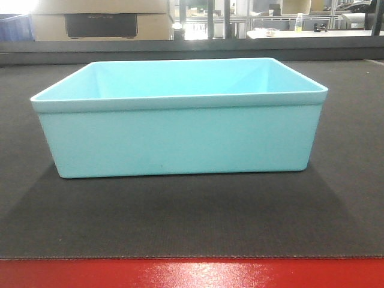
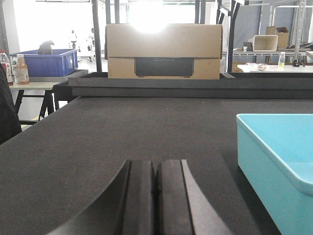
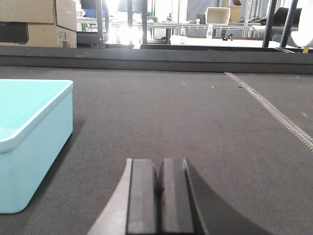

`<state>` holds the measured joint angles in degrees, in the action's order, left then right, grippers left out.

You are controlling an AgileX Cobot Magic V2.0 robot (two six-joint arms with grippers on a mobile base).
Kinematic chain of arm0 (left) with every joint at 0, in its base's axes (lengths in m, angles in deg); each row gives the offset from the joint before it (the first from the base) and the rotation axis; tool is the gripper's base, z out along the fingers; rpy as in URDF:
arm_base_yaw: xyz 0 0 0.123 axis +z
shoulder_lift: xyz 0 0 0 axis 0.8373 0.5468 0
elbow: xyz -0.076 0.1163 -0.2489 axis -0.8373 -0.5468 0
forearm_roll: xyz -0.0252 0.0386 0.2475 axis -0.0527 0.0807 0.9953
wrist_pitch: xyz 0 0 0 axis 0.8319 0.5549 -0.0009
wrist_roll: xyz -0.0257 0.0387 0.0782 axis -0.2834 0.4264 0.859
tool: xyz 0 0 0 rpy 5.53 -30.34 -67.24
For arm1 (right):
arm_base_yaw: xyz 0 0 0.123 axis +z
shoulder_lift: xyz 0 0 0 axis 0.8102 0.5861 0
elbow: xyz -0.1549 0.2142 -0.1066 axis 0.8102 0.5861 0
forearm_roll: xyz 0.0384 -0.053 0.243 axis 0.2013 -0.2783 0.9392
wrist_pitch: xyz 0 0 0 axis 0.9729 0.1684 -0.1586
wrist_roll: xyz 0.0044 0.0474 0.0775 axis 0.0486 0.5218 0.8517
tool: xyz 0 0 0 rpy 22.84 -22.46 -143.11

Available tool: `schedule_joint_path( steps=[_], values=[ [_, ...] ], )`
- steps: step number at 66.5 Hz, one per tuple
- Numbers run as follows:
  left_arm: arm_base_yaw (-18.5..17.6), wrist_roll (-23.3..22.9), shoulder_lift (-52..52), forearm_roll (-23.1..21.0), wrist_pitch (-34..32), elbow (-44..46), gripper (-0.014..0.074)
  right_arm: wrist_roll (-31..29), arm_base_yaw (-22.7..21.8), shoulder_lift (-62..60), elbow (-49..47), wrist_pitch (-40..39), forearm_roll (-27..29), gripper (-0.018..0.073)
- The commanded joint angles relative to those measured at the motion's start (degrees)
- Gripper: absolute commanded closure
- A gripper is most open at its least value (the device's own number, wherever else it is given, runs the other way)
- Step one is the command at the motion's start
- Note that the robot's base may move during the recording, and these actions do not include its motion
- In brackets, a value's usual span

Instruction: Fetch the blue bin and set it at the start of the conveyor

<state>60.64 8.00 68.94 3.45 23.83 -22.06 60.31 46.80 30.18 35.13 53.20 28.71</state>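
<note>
Front-facing view: light turquoise rectangular plastic tub, the blue bin (image 1: 180,129), thin-rimmed, slightly tapered, empty, upright at centre frame on the wide dark grey woven belt of the conveyor start (image 1: 180,222); bright red front edge along the bottom of the frame; no arm visible. The bin sits squarely on the belt just behind the red edge, so by judgement the placing is done. Left wrist view: left pincer (image 2: 156,196) at bottom centre, black pads pressed together, holding nothing, low over the belt; the bin's corner at lower right, apart from it; brown cardboard box (image 2: 164,51) at upper centre; dark royal-blue plastic crate (image 2: 49,63) at upper left. Right wrist view: right pincer (image 3: 160,198) at bottom centre, likewise closed and empty; bin at lower left, apart. Both pincers flank the bin without contact, consistent with release.
</note>
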Motion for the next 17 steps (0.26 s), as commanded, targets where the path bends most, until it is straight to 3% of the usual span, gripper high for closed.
schedule_joint_path(
  steps=[1,17],
  values=[
    [0.1,-0.3,-0.3,-0.4,-0.9,0.1,0.0707,-0.4,0.1,-0.4,0.0,-1.4,0.1,0.0721],
    [0.1,-0.3,-0.3,-0.4,-0.9,0.1,0.0707,-0.4,0.1,-0.4,0.0,-1.4,0.1,0.0721]
  ],
)
